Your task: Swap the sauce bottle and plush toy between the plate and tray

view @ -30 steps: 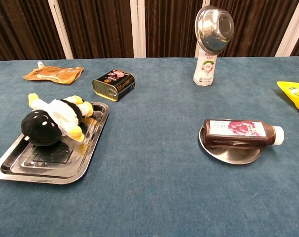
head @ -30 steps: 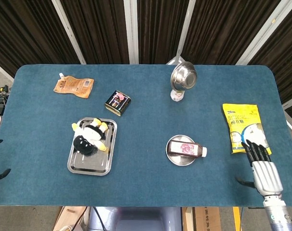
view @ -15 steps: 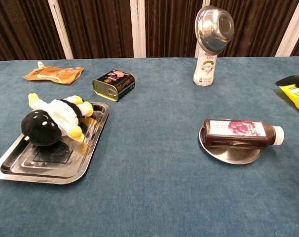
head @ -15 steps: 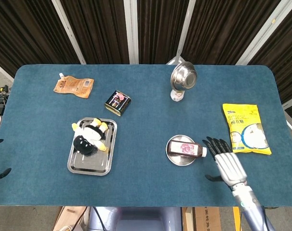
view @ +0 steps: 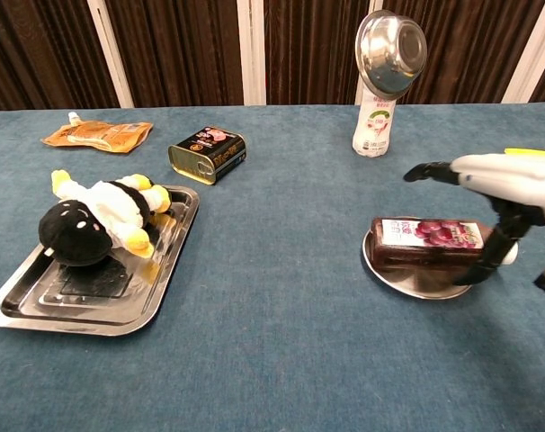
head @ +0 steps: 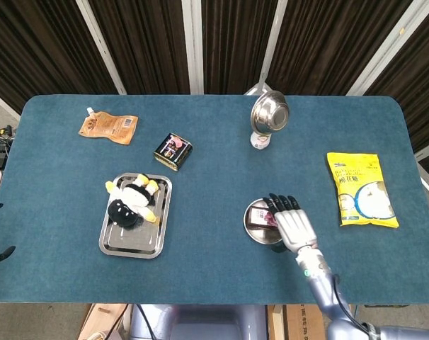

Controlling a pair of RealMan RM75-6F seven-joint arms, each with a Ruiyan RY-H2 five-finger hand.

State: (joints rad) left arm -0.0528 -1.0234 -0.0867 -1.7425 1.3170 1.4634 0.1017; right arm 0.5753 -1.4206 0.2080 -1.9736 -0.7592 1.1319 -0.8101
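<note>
The right hand (head: pixel 291 225) had moved from beside the plate (view: pixel 407 277) to over the sauce bottle (view: pixel 416 241), fingers spread, gripping nothing.

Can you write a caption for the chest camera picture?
Right hand hovers open over the sauce bottle on its plate.

plush toy (view: pixel 93 219) black-white-yellow | sauce bottle (view: pixel 425 243) dark brown | table (head: pixel 214 269) teal
</note>
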